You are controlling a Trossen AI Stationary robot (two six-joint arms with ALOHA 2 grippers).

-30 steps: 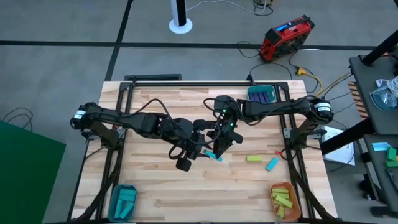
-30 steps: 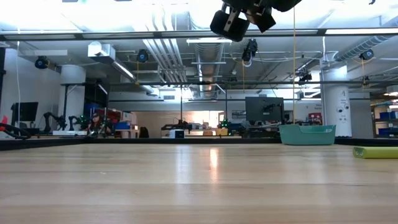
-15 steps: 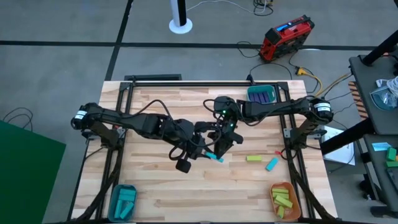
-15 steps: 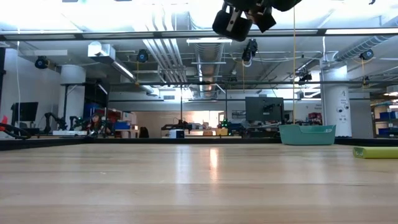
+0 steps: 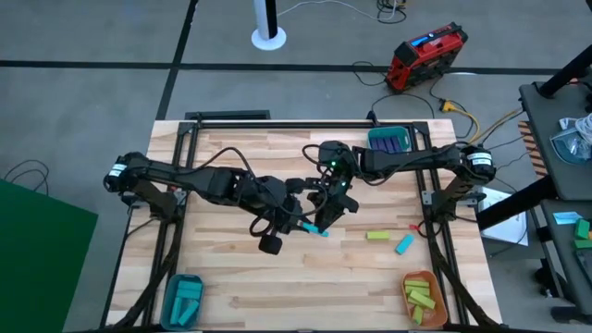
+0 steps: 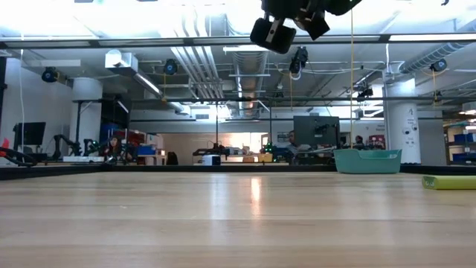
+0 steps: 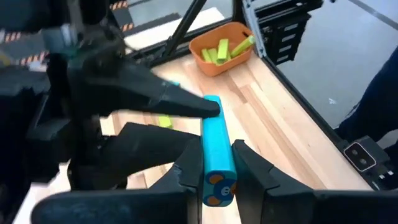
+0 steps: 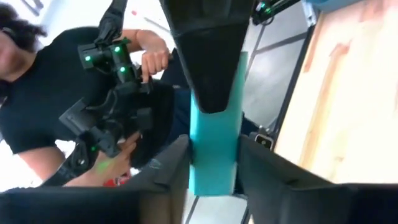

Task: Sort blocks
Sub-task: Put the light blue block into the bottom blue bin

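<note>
Blocks are mostly sorted already: cyan ones lie in the teal bowl (image 5: 183, 299) at the near left corner of the counter (image 5: 240, 287), yellow-green ones in the orange bowl (image 5: 421, 294) at the near right corner, and purple ones in another teal bowl (image 5: 389, 141) at the far right. Two blocks are loose on the counter, well apart from the bowls: a yellow-green block (image 5: 376, 236) and, just beside it, a cyan block (image 5: 404, 244).

A third, the held cyan block (image 5: 319, 231), is up in the air over the middle of the counter, where both arms meet. The left gripper (image 7: 211, 177) has its jaws clamped on one end of it, and the right gripper (image 8: 213, 163) has its jaws closed on the other, so this looks like a handover midway.

By my judgement three blocks remain: the held one, likely bound for the near left teal bowl, and then the two loose ones.
</note>
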